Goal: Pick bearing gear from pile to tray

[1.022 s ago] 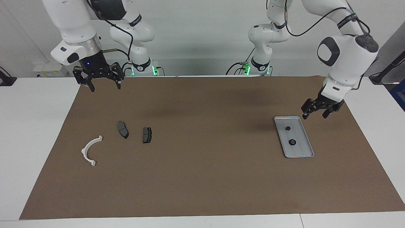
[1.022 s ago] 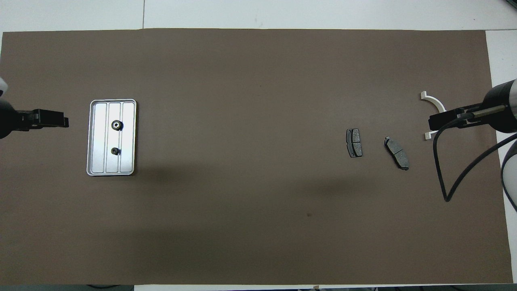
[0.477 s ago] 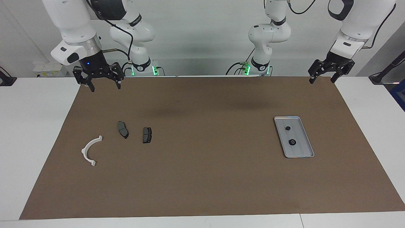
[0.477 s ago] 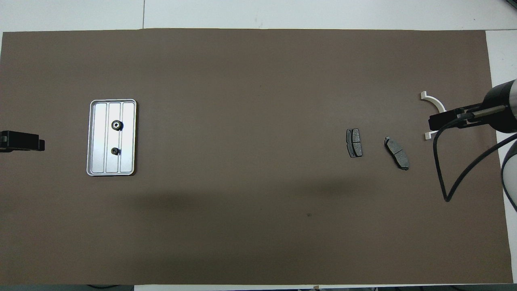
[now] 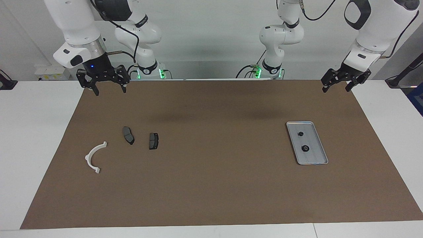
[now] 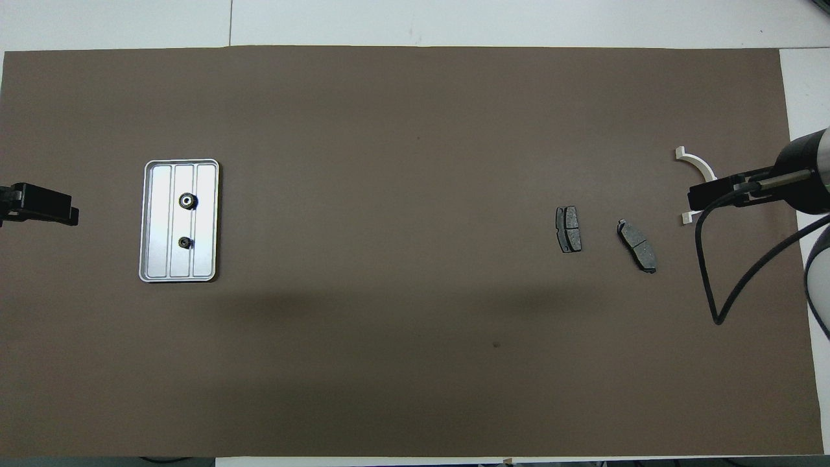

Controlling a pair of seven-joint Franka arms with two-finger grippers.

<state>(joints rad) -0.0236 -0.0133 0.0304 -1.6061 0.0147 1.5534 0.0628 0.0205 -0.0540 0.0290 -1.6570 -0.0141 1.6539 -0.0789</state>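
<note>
Brown matting (image 5: 211, 185) covers the white table (image 5: 33, 132), with a pale wall (image 5: 211, 39) along the top of the facing view. Lower right of centre in that frame lies the tray (image 5: 318, 158), and two small black gears (image 5: 305, 148) rest inside it, one above the other. At lower left the pile is down to a white curved bracket (image 5: 94, 157) and two dark brake pads (image 5: 128, 135); no gear shows among them, so the sorting looks finished. A second ago the left gripper (image 5: 341, 85) hung just beside the tray; now it sits high at upper right, jaws wide and empty. The right gripper (image 5: 106, 85) waits at upper left, also wide and empty.
</note>
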